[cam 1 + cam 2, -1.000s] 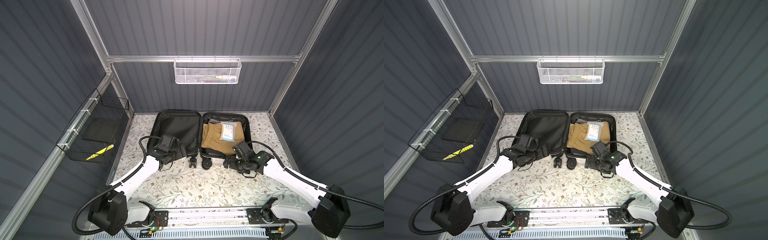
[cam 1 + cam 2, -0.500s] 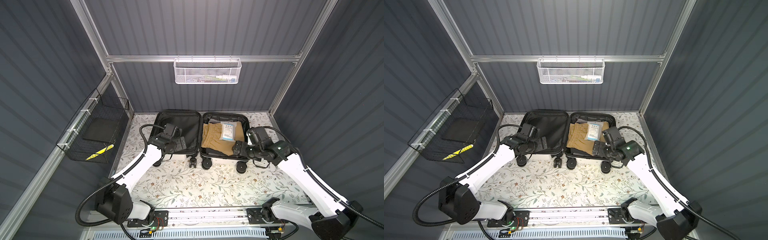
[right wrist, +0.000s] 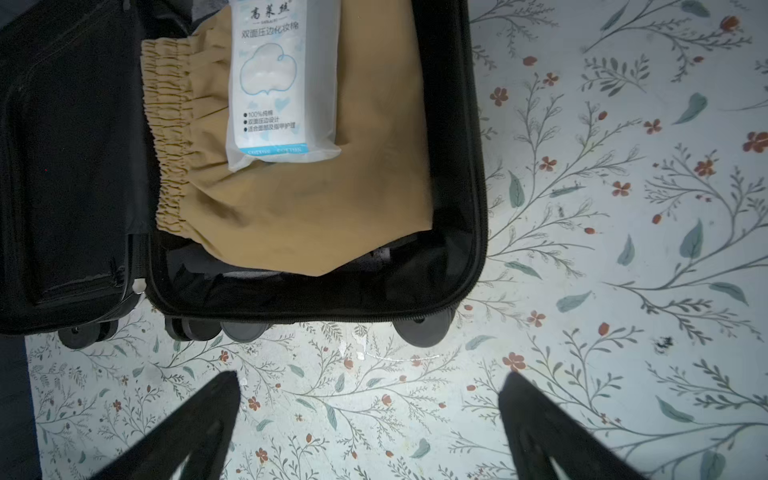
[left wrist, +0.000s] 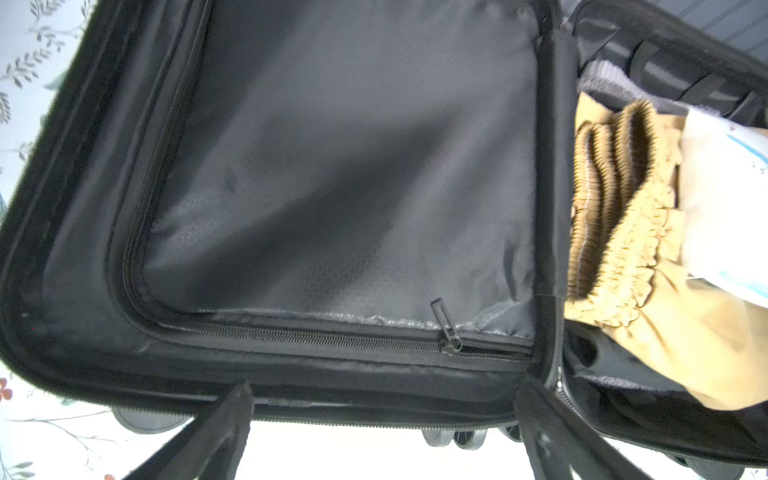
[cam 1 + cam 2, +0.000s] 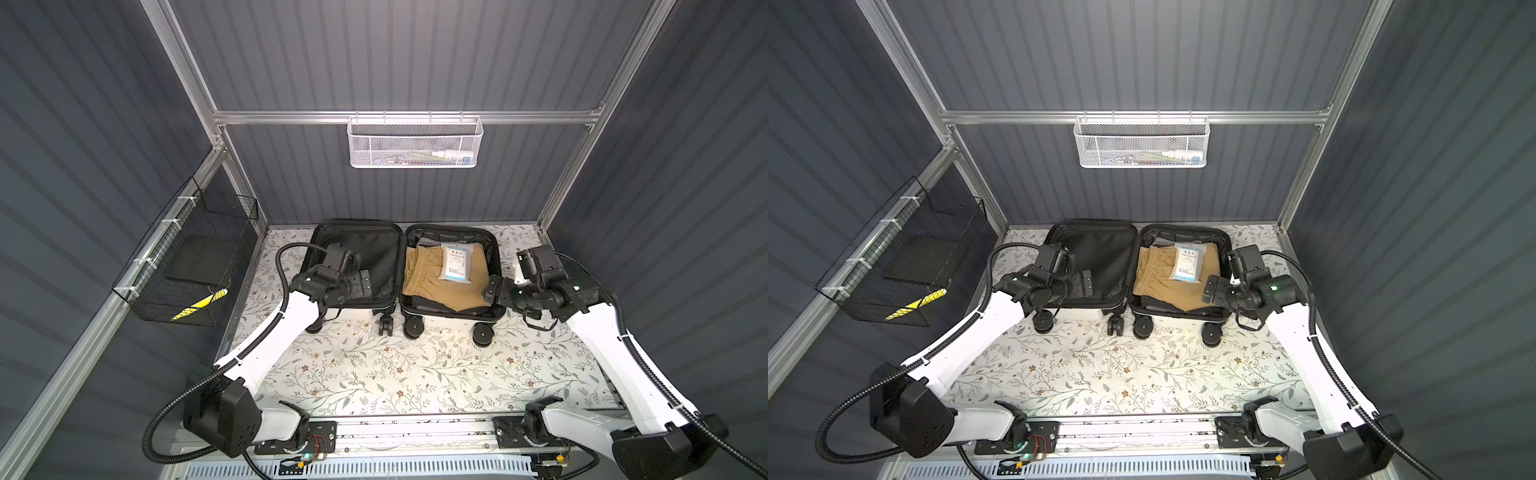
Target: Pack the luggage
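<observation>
The luggage [image 5: 402, 266] [image 5: 1137, 266] lies open flat at the back of the table, wheels toward the front. Its left half shows bare black lining [image 4: 332, 166]. In its right half lie a folded tan garment [image 5: 436, 286] [image 3: 311, 199] and a white packet [image 5: 455, 264] [image 3: 282, 83] on top of it. My left gripper [image 5: 360, 283] [image 4: 386, 390] hovers open over the left half's front edge. My right gripper [image 5: 494, 291] [image 3: 370, 376] hangs open beside the right half's front right corner, empty, above the tabletop.
A white mesh basket [image 5: 414, 143] with small items hangs on the back rail. A black wire basket [image 5: 195, 266] is fixed to the left wall with a yellow-black striped item inside. The floral tabletop [image 5: 415, 365] spreads in front of the suitcase wheels [image 5: 482, 334].
Both grippers left the wheels at the suitcase's front. The left one moved back over the left half; the right one swung out to the right side. Both stayed open.
</observation>
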You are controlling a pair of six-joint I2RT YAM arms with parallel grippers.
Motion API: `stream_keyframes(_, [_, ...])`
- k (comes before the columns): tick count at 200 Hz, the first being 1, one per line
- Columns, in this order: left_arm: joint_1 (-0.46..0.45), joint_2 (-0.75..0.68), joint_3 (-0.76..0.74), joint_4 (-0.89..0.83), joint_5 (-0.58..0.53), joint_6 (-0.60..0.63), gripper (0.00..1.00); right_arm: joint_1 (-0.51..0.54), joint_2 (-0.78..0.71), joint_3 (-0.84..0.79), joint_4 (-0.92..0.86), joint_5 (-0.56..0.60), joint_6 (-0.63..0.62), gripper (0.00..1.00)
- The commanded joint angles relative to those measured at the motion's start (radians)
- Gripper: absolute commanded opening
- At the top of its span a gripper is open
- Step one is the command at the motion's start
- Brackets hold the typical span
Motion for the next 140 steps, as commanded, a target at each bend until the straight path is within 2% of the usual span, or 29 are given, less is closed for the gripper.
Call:
stream_keyframes(1, [0.015, 0.031, 0.045, -0.002, 0.037, 0.028, 1.00, -0.021, 0.024, -0.012, 0.023, 0.037, 0.019, 0.99])
stream_keyframes(24, [0.051, 0.091, 0.082, -0.021, 0.071, 0.001, 1.00, -0.041, 0.055, -0.012, 0.047, 0.057, 0.015, 0.99])
stream_keyframes(52, [0.052, 0.143, 0.122, -0.058, -0.047, -0.046, 1.00, -0.065, 0.111, 0.001, 0.073, 0.060, 0.003, 0.99])
stream_keyframes(73, [0.054, 0.216, 0.197, -0.175, -0.119, -0.112, 1.00, -0.075, 0.149, -0.004, 0.091, 0.084, 0.005, 0.99])
stream_keyframes(98, [0.055, 0.279, 0.271, -0.238, -0.092, -0.061, 1.00, -0.084, 0.212, 0.000, 0.095, 0.128, 0.014, 0.99])
stream_keyframes(119, [0.058, 0.245, 0.234, -0.173, -0.040, -0.028, 1.00, -0.091, 0.272, 0.024, 0.079, 0.161, -0.001, 0.99])
stream_keyframes(140, [0.070, 0.138, 0.095, -0.028, -0.015, -0.065, 1.00, -0.091, 0.308, 0.026, 0.077, 0.167, -0.027, 0.99])
